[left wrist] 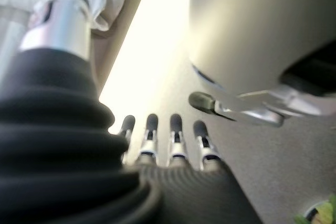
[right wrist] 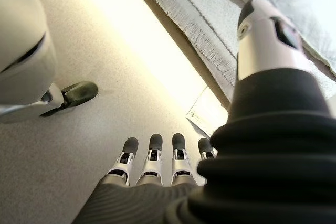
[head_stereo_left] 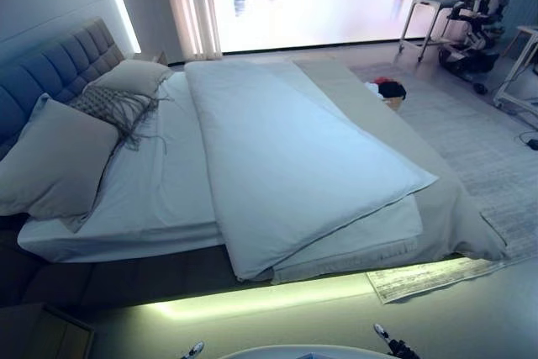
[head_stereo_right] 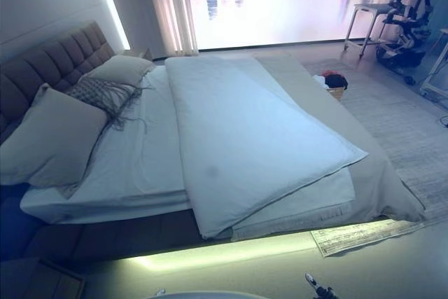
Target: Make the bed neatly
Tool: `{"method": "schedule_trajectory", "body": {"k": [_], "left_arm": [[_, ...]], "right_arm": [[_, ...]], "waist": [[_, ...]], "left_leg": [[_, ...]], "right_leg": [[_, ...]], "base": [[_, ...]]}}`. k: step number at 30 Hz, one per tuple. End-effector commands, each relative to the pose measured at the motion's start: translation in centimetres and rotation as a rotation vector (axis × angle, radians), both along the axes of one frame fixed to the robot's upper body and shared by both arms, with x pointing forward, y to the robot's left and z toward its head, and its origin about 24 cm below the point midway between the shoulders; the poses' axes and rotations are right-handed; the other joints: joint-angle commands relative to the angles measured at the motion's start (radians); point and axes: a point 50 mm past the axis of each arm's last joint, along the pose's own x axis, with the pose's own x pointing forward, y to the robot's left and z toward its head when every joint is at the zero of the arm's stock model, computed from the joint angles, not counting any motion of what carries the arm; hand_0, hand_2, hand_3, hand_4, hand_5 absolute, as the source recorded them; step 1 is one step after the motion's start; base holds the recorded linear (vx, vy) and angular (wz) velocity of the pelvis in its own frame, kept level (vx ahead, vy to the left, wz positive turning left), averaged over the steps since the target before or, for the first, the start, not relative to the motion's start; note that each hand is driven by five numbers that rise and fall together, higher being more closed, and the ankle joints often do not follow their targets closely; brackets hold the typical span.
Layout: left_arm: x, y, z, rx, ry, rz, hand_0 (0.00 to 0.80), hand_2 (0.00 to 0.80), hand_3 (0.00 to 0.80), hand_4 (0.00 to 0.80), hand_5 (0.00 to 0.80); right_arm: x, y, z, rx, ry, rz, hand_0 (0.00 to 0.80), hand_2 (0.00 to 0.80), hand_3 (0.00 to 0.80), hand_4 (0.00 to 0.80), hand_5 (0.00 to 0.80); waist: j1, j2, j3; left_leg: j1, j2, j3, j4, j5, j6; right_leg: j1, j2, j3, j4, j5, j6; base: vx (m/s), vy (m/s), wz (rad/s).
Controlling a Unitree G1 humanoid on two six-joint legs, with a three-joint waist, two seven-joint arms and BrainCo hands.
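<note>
A wide bed with a grey tufted headboard (head_stereo_left: pixel 50 65) fills the eye views. A pale duvet (head_stereo_left: pixel 286 157) lies askew across the white sheet (head_stereo_left: pixel 168 182), its near corner hanging over the bed's side. A grey bedspread (head_stereo_left: pixel 445 199) lies under it at the foot end. Two large pillows (head_stereo_left: pixel 55 161) (head_stereo_left: pixel 130 77) and a fringed cushion (head_stereo_left: pixel 109 107) sit by the headboard. My left hand (left wrist: pixel 168 145) and right hand (right wrist: pixel 152 166) hang low above the floor beside the bed, fingers straight, holding nothing. The bedspread's fringed edge (right wrist: pixel 194 30) shows past my right hand.
A lit strip (head_stereo_left: pixel 269 296) glows under the bed's near side. A pale rug (head_stereo_left: pixel 487 149) lies by the foot end, its corner poking out. A basket with clothes (head_stereo_left: pixel 385 90) stands beyond the bed. A table and equipment (head_stereo_left: pixel 471 23) stand by the window. A nightstand (head_stereo_left: pixel 42 338) is at lower left.
</note>
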Motion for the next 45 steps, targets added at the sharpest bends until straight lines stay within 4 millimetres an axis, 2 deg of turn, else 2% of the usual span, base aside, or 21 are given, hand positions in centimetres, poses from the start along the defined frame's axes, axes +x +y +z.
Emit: {"method": "schedule_trajectory", "body": {"k": [1, 10, 27, 29, 30, 32, 34, 35, 36, 38, 39, 41, 42, 45], "left_arm": [[1.5, 0.2, 0.1, 0.032, -0.009, 0.007, 0.0, 0.0, 0.0, 0.0, 0.0], [3.4, 0.1, 0.3, 0.019, -0.058, -0.01, 0.0, 0.0, 0.0, 0.0, 0.0], [2.4, -0.1, 0.1, 0.039, 0.012, -0.037, 0.0, 0.0, 0.0, 0.0, 0.0], [2.7, 0.0, 0.1, 0.047, 0.006, -0.041, 0.0, 0.0, 0.0, 0.0, 0.0], [3.2, -0.1, 0.2, 0.048, -0.015, -0.03, 0.0, 0.0, 0.0, 0.0, 0.0], [3.7, -0.2, 0.2, 0.047, -0.04, -0.019, 0.0, 0.0, 0.0, 0.0, 0.0], [4.9, -0.6, 0.3, 0.043, -0.1, -0.01, 0.0, 0.0, 0.0, 0.0, 0.0], [5.1, -0.7, 0.4, 0.038, -0.112, -0.011, 0.0, 0.0, 0.0, 0.0, 0.0], [5.4, -0.7, 0.4, 0.034, -0.123, 0.0, 0.0, 0.0, 0.0, 0.0, 0.0], [5.1, -0.6, 0.4, 0.039, -0.115, 0.016, 0.0, 0.0, 0.0, 0.0, 0.0], [4.7, -0.5, 0.3, 0.04, -0.104, 0.008, 0.0, 0.0, 0.0, 0.0, 0.0], [4.1, -0.4, 0.3, 0.043, -0.08, -0.012, 0.0, 0.0, 0.0, 0.0, 0.0], [3.7, -0.5, 0.2, 0.045, -0.064, -0.02, 0.0, 0.0, 0.0, 0.0, 0.0], [3.3, -0.5, 0.1, 0.048, -0.047, -0.004, 0.0, 0.0, 0.0, 0.0, 0.0]], "right_arm": [[2.6, 1.0, 0.1, 0.002, -0.023, 0.045, 0.0, 0.0, 0.0, 0.0, 0.0], [3.0, 1.5, -0.1, 0.058, -0.001, 0.065, 0.0, 0.0, 0.0, 0.0, 0.0], [2.5, 2.1, -0.3, 0.076, 0.05, 0.099, 0.0, 0.0, 0.0, 0.0, 0.0], [2.5, 2.1, -0.3, 0.074, 0.057, 0.119, 0.0, 0.0, 0.0, 0.0, 0.0], [2.6, 2.1, -0.3, 0.068, 0.076, 0.162, 0.0, 0.0, 0.0, 0.0, 0.0], [2.8, 1.9, -0.3, 0.061, 0.093, 0.203, 0.0, 0.0, 0.0, 0.0, 0.0], [2.9, 1.5, -0.2, 0.043, 0.117, 0.255, 0.0, 0.0, 0.0, 0.0, 0.0], [2.9, 1.3, -0.1, 0.036, 0.119, 0.261, 0.0, 0.0, 0.0, 0.0, 0.0], [3.0, 1.0, -0.1, 0.027, 0.12, 0.268, 0.0, 0.0, 0.0, 0.0, 0.0], [3.0, 0.8, 0.0, 0.018, 0.117, 0.284, 0.0, 0.0, 0.0, 0.0, 0.0], [3.1, 0.6, 0.1, 0.015, 0.108, 0.285, 0.0, 0.0, 0.0, 0.0, 0.0], [3.4, 0.4, 0.2, 0.003, 0.088, 0.273, 0.0, 0.0, 0.0, 0.0, 0.0], [3.6, 0.2, 0.3, -0.009, 0.073, 0.26, 0.0, 0.0, 0.0, 0.0, 0.0], [3.5, 0.0, 0.3, -0.004, 0.062, 0.26, 0.0, 0.0, 0.0, 0.0, 0.0]], "waist": [[0.005, -0.033, 0.043], [0.006, -0.036, 0.048], [-0.011, -0.032, 0.054], [-0.015, -0.036, 0.063], [-0.018, -0.046, 0.075], [-0.018, -0.054, 0.09], [-0.001, -0.065, 0.135], [0.002, -0.061, 0.145], [0.01, -0.051, 0.161], [0.019, -0.035, 0.174], [0.028, -0.017, 0.177], [0.049, -0.009, 0.182], [0.058, -0.008, 0.184], [0.052, -0.011, 0.172]], "left_leg": [[0.007, -0.035, -0.001, 0.005, -0.04, 0.046], [0.012, -0.037, -0.001, 0.005, -0.043, 0.05], [0.021, -0.024, -0.001, 0.013, -0.032, 0.048], [0.008, -0.017, -0.005, 0.056, -0.037, 0.043], [-0.019, -0.011, -0.002, 0.131, -0.049, 0.036], [-0.077, -0.001, -0.013, 0.257, -0.026, 0.024], [-0.25, 0.003, -0.051, 0.527, 0.097, -0.002], [-0.293, 0.006, -0.064, 0.556, 0.126, -0.013], [-0.32, -0.004, -0.062, 0.486, 0.142, -0.018], [-0.302, 0.003, -0.04, 0.333, 0.165, -0.021], [-0.315, 0.013, -0.041, 0.217, 0.219, -0.028], [-0.333, -0.004, -0.07, 0.091, 0.258, -0.029], [-0.348, -0.013, -0.091, 0.063, 0.258, -0.023], [-0.306, -0.011, -0.048, 0.063, 0.197, -0.003]], "right_leg": [[0.029, -0.036, -0.008, 0.003, -0.014, 0.033], [0.032, -0.033, -0.01, 0.003, -0.013, 0.031], [0.031, -0.005, 0.016, 0.003, -0.022, 0.013], [0.031, 0.003, 0.029, 0.003, -0.021, 0.003], [0.026, 0.002, 0.032, 0.013, -0.019, -0.007], [0.021, 0.002, 0.029, 0.02, -0.017, -0.022], [0.026, 0.006, 0.018, 0.034, -0.018, -0.058], [0.031, 0.012, 0.018, 0.037, -0.02, -0.064], [0.042, 0.018, 0.032, 0.041, -0.024, -0.055], [0.061, 0.024, 0.042, 0.039, -0.035, -0.042], [0.072, 0.038, 0.05, 0.034, -0.043, -0.041], [0.094, 0.044, 0.062, 0.034, -0.057, -0.038], [0.104, 0.047, 0.076, 0.035, -0.067, -0.043], [0.119, 0.013, 0.056, 0.043, -0.085, -0.03]], "base": [[0.0, 0.0, 0.0], [0.007, -0.004, 0.0], [0.038, -0.059, -0.05], [0.035, -0.141, -0.05], [0.009, -0.143, -0.09], [-0.01, -0.136, -0.26], [0.003, -0.129, -0.48], [0.093, -0.015, -0.49], [0.173, 0.092, -0.4], [0.264, 0.162, -0.29], [0.282, 0.167, -0.19], [0.245, 0.152, -0.12], [0.196, 0.161, -0.17], [0.169, 0.173, -0.41]]}}
